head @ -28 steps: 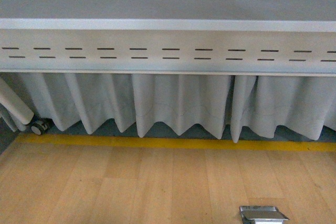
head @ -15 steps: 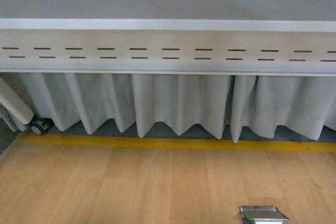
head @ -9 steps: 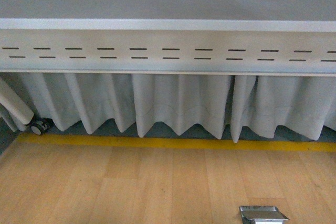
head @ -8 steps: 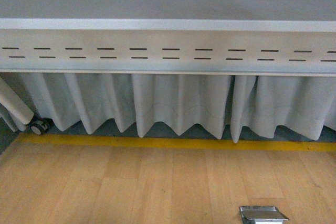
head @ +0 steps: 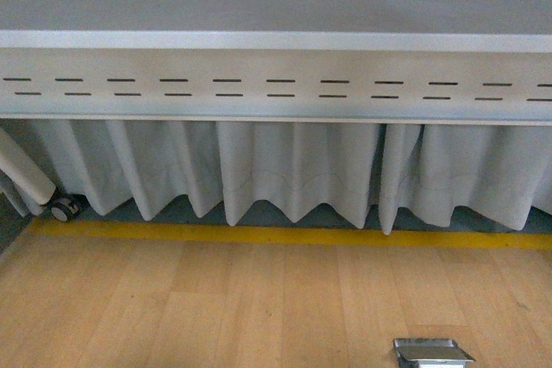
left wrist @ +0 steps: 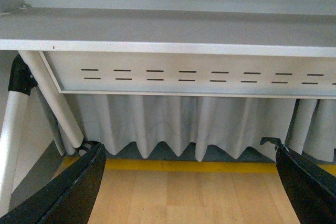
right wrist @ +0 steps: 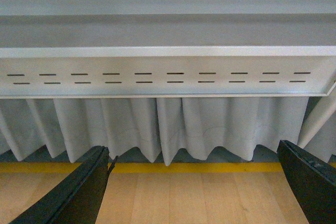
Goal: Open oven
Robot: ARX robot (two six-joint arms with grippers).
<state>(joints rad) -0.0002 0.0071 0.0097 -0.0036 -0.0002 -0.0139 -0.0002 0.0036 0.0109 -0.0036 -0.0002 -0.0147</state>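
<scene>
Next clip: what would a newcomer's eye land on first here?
A grey slotted table rail spans the top of the front view, with a pleated white curtain hanging below it. A yellow floor stripe runs beneath, and a metal floor plate sits low right. No oven shows in any view.

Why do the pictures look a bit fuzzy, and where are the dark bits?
Front view: soft, grainy, evenly lit, darkest below the curtain. Left wrist view: the left fingers are black, with little detail. Right wrist view: the right fingers likewise.
</scene>
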